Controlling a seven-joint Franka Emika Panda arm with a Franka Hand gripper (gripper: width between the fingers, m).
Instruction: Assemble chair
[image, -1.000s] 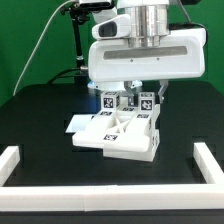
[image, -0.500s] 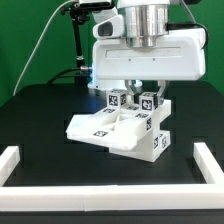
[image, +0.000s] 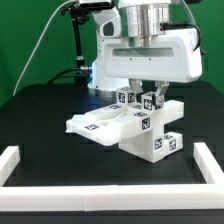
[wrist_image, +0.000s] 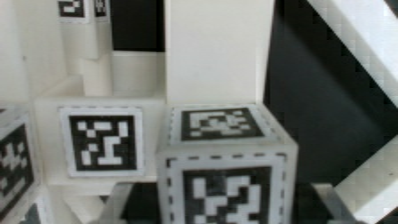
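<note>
The fingers (image: 143, 91) are closed on the top of the chair (image: 140, 128), gripping it by one of its tagged upper blocks. The chair stands near the middle of the black surface (image: 45, 120), with the white border rail (image: 18, 160) at eight o'clock.

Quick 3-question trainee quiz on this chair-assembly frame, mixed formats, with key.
1. True or false: the chair assembly lies flat on the black table.
2. Where do the gripper fingers meet the assembly: A) at its upper end, among the tagged blocks; B) at its lowest corner?
3. Fill in: a low white ____ edges the table.

Key: 1 false, it stands upright on its lower block. 2 A. 3 border rail.
</note>
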